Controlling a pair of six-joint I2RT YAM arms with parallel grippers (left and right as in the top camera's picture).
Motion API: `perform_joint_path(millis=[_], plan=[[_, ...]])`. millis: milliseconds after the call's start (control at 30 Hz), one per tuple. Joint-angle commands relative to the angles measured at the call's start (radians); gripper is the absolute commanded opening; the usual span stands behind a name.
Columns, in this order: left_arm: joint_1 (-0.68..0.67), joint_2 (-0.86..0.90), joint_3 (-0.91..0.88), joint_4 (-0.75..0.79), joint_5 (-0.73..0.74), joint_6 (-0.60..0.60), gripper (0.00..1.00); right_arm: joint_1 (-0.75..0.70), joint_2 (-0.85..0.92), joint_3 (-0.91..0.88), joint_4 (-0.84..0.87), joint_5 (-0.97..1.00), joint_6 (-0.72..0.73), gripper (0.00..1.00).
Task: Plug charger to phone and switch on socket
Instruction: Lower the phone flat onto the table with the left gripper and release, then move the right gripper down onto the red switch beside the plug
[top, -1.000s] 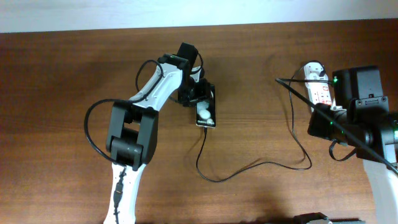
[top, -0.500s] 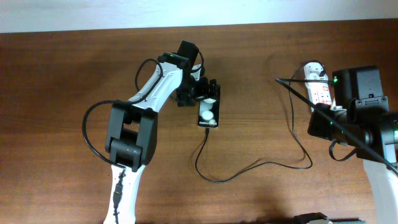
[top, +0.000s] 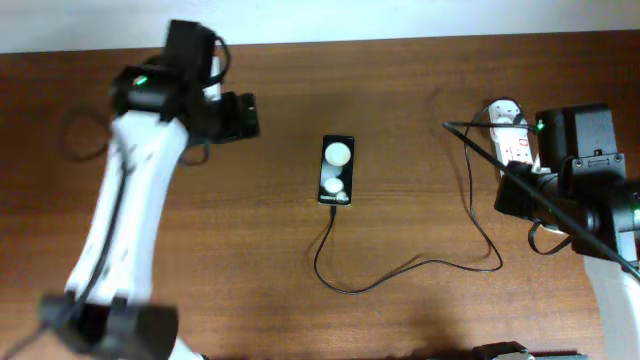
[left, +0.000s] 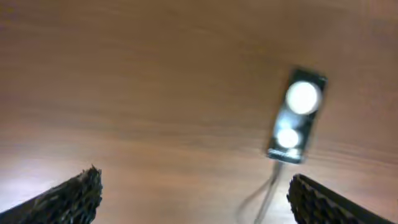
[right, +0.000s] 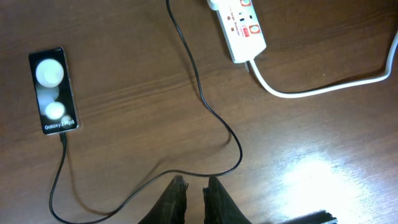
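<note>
The black phone lies flat mid-table with two white spots on its face; it also shows in the left wrist view and the right wrist view. The thin black charger cable meets the phone's near end, loops right and runs up to the white socket strip, which has red switch marks. My left gripper is open and empty, up and left of the phone. My right gripper is shut and empty, hovering over the cable below the socket.
The socket's thick white cord curves off to the right. The table's far edge meets a white wall. My right arm covers the table's right side beside the socket.
My left arm has swung up and left, away from the phone it was touching. The phone now lies straight and free. The right arm has not moved.
</note>
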Motion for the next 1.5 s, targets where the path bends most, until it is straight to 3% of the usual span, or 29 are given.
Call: perform_joint_path(millis=[0,100,267,367,467,500,533,633,667,733,767,800,833,933,1133,1233,1367,1467], plan=[[0.005,-0.194,0.003,-0.147,-0.381,0.014,0.99,-0.006,0.002,-0.006,0.023,0.012,0.009,0.14],[0.004,-0.282,0.003,-0.278,-0.477,-0.011,0.99,-0.006,0.002,-0.006,0.034,0.013,0.035,0.15],[0.003,-0.480,-0.034,-0.274,-0.516,-0.081,0.99,-0.006,0.002,-0.079,0.084,0.016,0.035,0.16],[0.003,-0.634,-0.160,-0.267,-0.557,-0.097,0.99,-0.006,0.003,-0.195,0.159,0.010,0.035,0.23],[0.003,-0.766,-0.275,-0.328,-0.525,-0.096,0.99,-0.006,0.026,-0.299,0.270,-0.081,0.035,0.56],[0.003,-0.793,-0.291,-0.362,-0.506,-0.096,0.99,-0.006,0.049,-0.314,0.307,-0.134,0.035,0.84],[0.003,-0.806,-0.291,-0.375,-0.497,-0.096,0.99,-0.006,0.077,-0.314,0.328,-0.185,0.035,0.99],[0.003,-0.844,-0.291,-0.369,-0.496,-0.096,0.99,-0.006,0.204,-0.314,0.366,-0.302,0.034,0.99],[0.003,-0.857,-0.291,-0.369,-0.496,-0.096,0.99,-0.006,0.244,-0.314,0.360,-0.302,0.034,0.96],[0.003,-0.874,-0.291,-0.369,-0.496,-0.096,0.99,-0.006,0.300,-0.314,0.349,-0.304,0.034,0.65],[0.003,-0.894,-0.291,-0.369,-0.496,-0.096,0.99,-0.006,0.311,-0.314,0.349,-0.307,0.034,0.43],[0.004,-0.915,-0.291,-0.369,-0.496,-0.096,0.99,-0.006,0.309,-0.313,0.349,-0.307,0.034,0.29],[0.004,-0.936,-0.291,-0.369,-0.496,-0.096,0.99,-0.006,0.307,-0.312,0.351,-0.307,0.034,0.19],[0.005,-1.035,-0.291,-0.372,-0.496,-0.096,0.99,-0.013,0.307,-0.304,0.351,-0.299,0.034,0.05],[0.167,-1.330,-0.291,-0.373,-0.496,-0.096,0.99,-0.234,0.307,-0.145,0.306,-0.299,0.035,0.04],[0.167,-1.466,-0.291,-0.374,-0.497,-0.096,0.99,-0.363,0.309,-0.124,0.336,-0.202,0.155,0.04],[0.167,-1.514,-0.290,-0.374,-0.497,-0.096,0.99,-0.475,0.355,-0.124,0.512,-0.138,0.238,0.04],[0.167,-1.514,-0.290,-0.374,-0.497,-0.096,0.99,-0.499,0.536,-0.100,0.550,-0.148,0.239,0.04]])
